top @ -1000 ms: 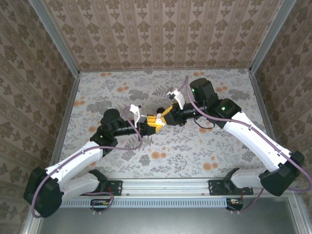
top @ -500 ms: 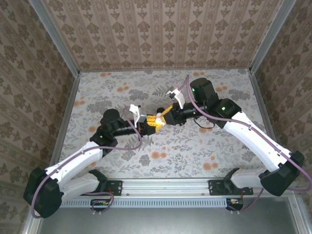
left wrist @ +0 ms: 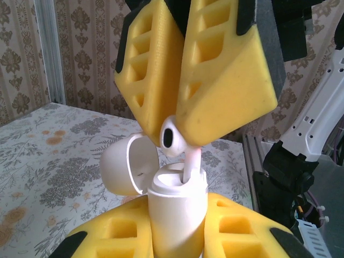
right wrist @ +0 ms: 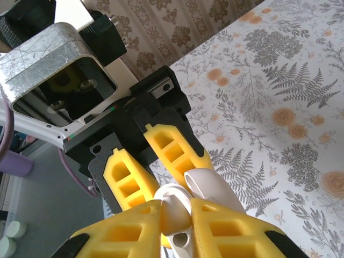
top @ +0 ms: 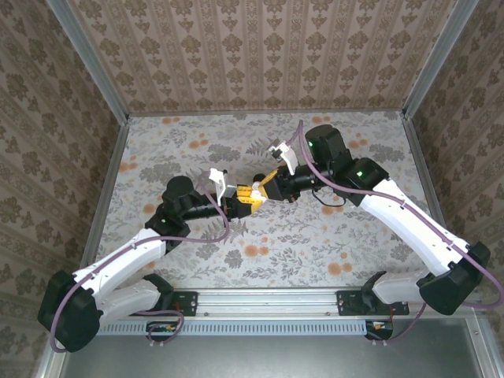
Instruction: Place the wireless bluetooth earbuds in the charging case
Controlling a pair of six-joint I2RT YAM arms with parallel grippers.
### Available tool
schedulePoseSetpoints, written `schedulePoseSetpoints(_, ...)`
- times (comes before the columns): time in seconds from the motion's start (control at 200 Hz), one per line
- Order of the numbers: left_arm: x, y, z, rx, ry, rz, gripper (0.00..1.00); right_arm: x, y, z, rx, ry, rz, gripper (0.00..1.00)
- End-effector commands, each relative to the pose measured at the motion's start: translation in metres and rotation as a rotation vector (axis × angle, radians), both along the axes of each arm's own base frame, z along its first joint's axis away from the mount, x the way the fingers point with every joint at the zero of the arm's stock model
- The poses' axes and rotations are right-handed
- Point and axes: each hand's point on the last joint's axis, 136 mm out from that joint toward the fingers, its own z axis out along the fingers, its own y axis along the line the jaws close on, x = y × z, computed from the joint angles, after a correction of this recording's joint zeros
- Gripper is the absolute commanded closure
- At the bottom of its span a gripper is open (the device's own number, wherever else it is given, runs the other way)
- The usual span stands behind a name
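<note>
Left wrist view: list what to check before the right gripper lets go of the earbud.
1. Charging case clamped upright in the left gripper: ok.
2. Lid open and swung back, off the opening: ok.
3. Earbud pinched between the right gripper fingers: ok.
4. Stem pointing down and entering the case top: ok.
5. Earbud fully seated: not ok, its head sits above the case rim.
6. Second earbud's place: cannot tell.
</note>
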Motion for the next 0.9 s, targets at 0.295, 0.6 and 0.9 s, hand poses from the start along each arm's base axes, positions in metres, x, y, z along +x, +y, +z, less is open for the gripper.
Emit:
schedulePoseSetpoints(0.295,-0.028,0.004,0.052,-0.169,-0.209,-0.083,1.00,-0.015,0.006,-0.019,-0.062,0.058,0.129,0.80)
schedulePoseSetpoints(0.6,-0.026,0.004,0.046,-0.150,-0.203,-0.065,1.00,-0.013,0.009,-0.033,-0.161,0.040,0.131,0.75)
schedulePoseSetpoints(0.9,-0.022,0.005,0.043,-0.143,-0.209,-0.033,1.00,-0.004,0.005,-0.028,-0.163,0.000,0.052,0.62)
